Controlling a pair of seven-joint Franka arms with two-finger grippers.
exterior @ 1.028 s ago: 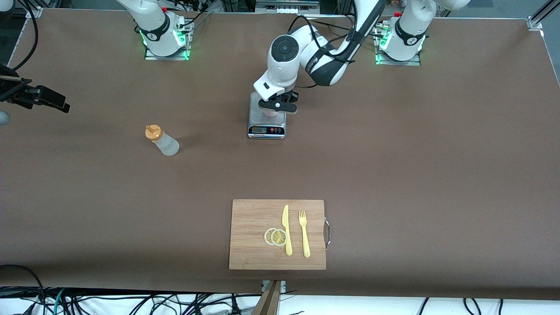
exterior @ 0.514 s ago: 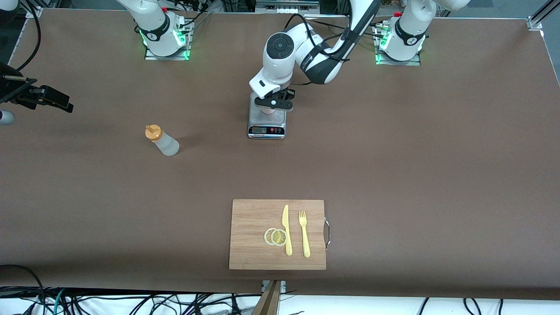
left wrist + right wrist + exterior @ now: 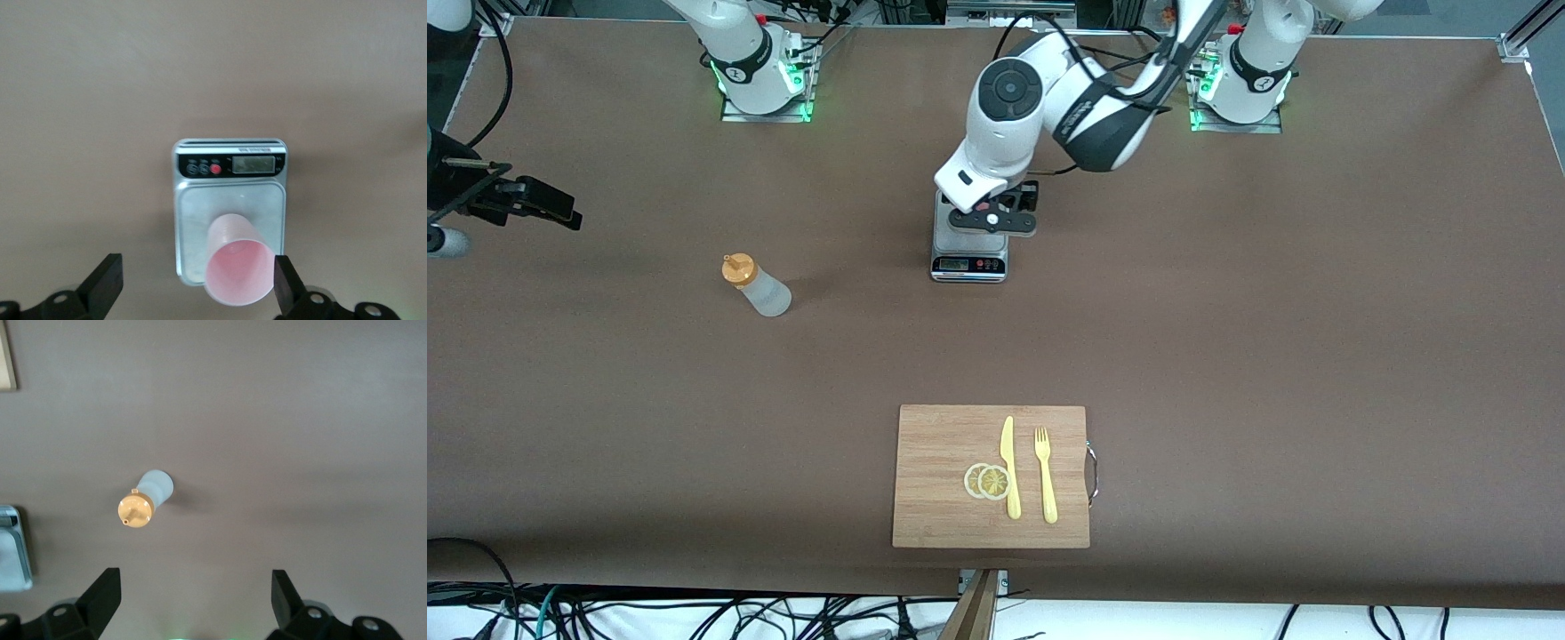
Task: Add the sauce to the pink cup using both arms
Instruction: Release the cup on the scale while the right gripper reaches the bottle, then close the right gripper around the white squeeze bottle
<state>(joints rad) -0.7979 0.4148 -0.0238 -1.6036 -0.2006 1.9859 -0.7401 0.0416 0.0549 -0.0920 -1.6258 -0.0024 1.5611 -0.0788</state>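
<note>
Left hand [image 3: 193,287] spread wide, hanging over pink cup [image 3: 239,269] on scale [image 3: 230,200]. Right hand [image 3: 193,603] open above counter [image 3: 1227,311], sauce [image 3: 754,286] apparently upright, at scale's nine o'clock.

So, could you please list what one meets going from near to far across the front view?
Cutting board with lemon slices, knife and fork → sauce bottle → kitchen scale, with the left gripper above it.
</note>
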